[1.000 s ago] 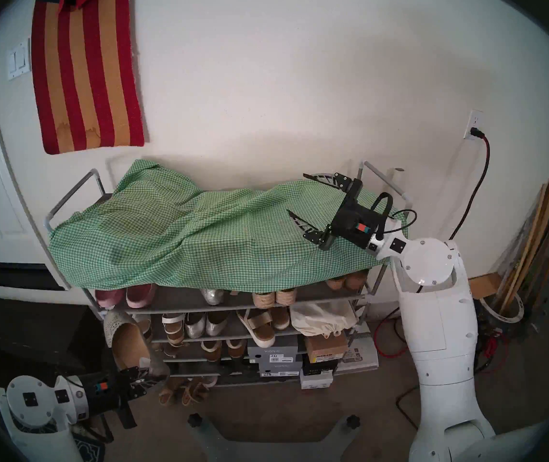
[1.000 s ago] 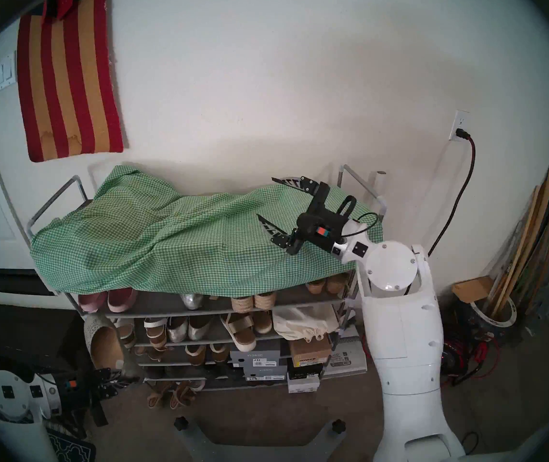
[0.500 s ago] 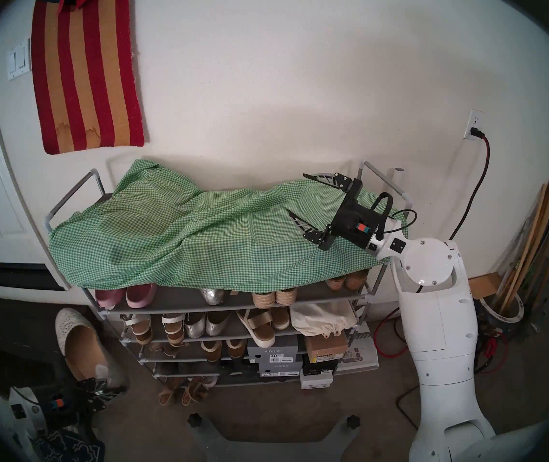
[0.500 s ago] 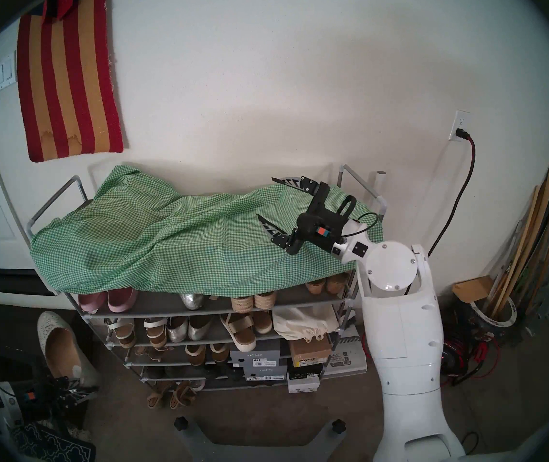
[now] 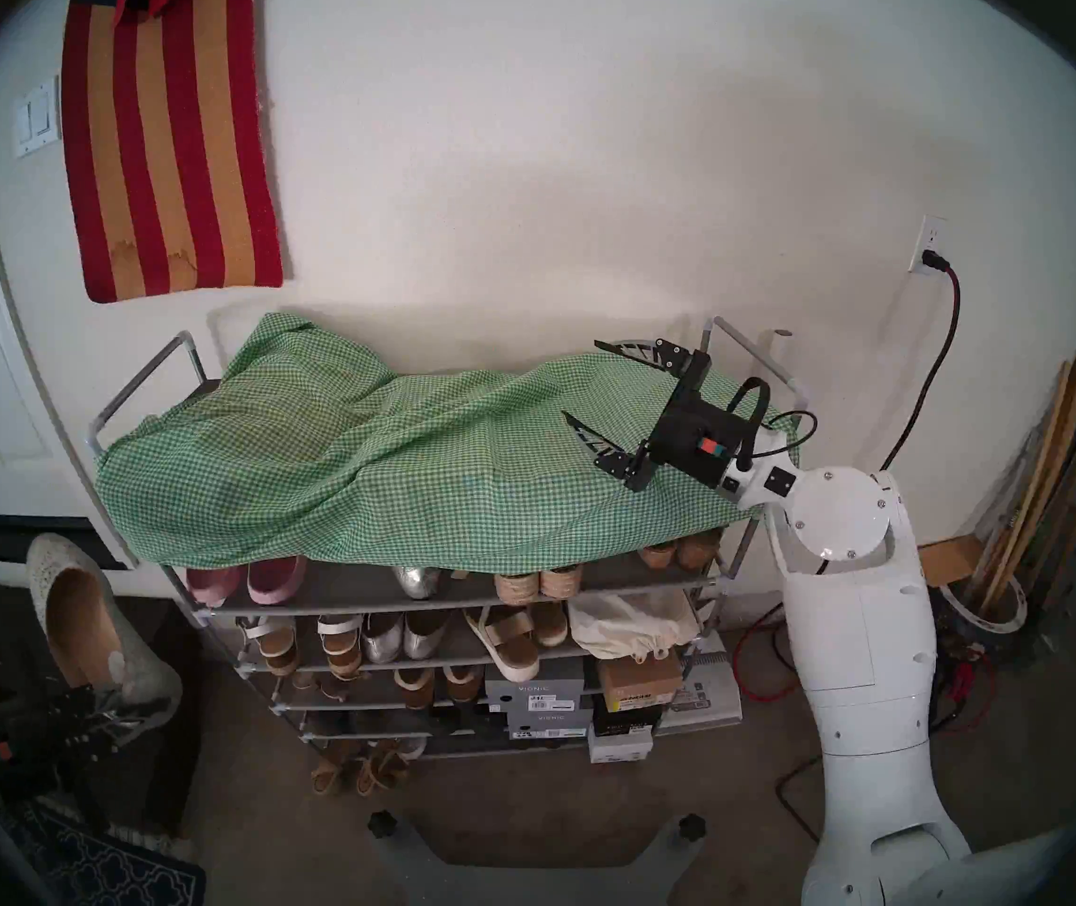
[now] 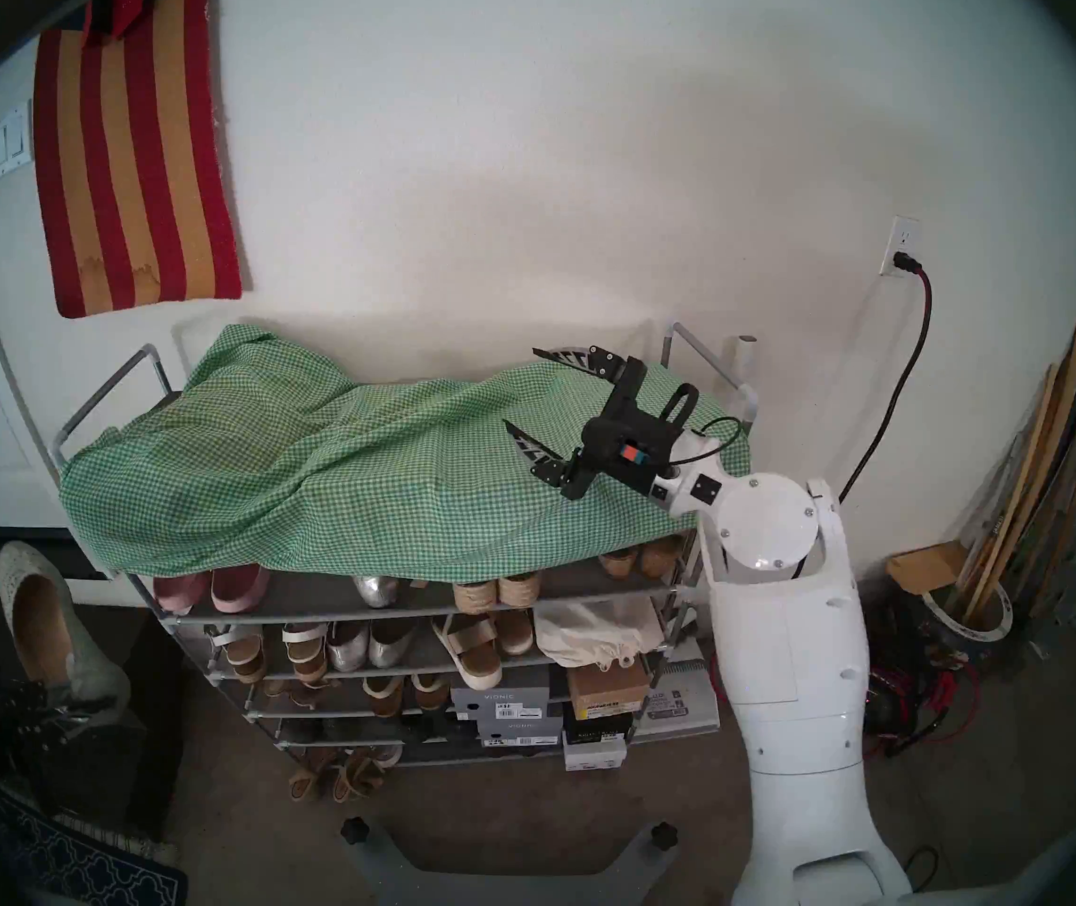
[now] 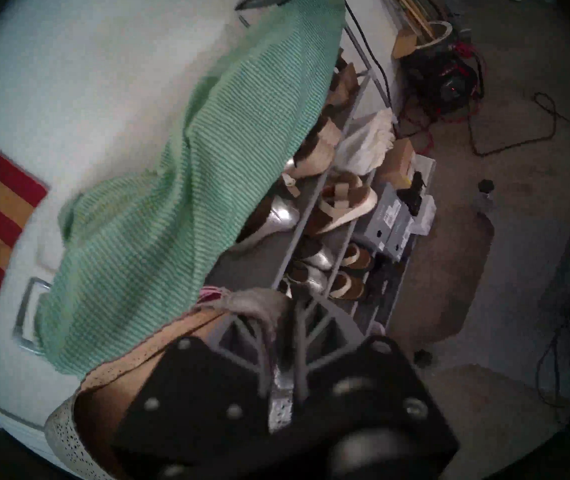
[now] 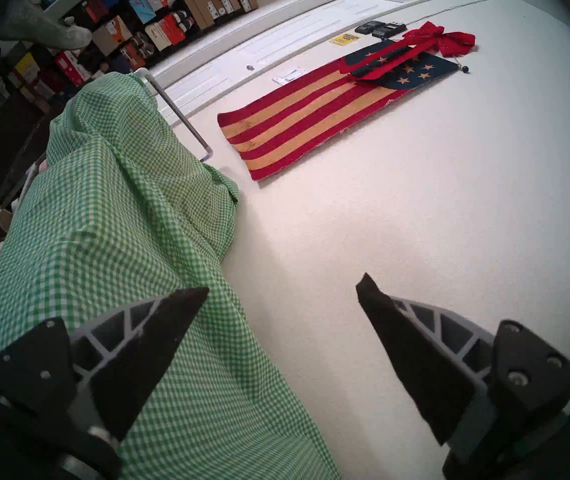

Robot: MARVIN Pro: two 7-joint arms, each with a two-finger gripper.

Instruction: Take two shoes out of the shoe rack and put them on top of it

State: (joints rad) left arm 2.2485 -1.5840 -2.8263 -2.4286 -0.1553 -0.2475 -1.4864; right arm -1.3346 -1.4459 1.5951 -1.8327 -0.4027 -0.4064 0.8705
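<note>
A perforated silver flat shoe (image 5: 45, 574) (image 6: 15, 574) with a tan insole hangs in the air left of the shoe rack (image 5: 136, 385) (image 6: 107, 382), toe up. My left gripper (image 5: 110, 708) (image 6: 74, 705) is shut on its heel; the left wrist view shows the fingers (image 7: 259, 358) pinching the heel rim of the shoe (image 7: 69, 430). My right gripper (image 5: 579, 379) (image 6: 519, 386) (image 8: 285, 283) stands open and empty over the rack's right top end. On the second tier a single silver shoe (image 5: 416, 579) pokes out from under the cloth; whether it is perforated I cannot tell.
A green checked cloth (image 5: 391, 466) (image 8: 103, 226) covers the rack's top and hangs over its front. Lower tiers hold pink slip-ons (image 5: 247, 578), plain silver flats (image 5: 401, 635), sandals, a cloth bag and shoe boxes (image 5: 535, 695). A dark cabinet stands at the left, with cables on the floor at the right.
My left gripper has carried the perforated shoe leftward and upward, away from the rack's left end. The right arm has not moved.
</note>
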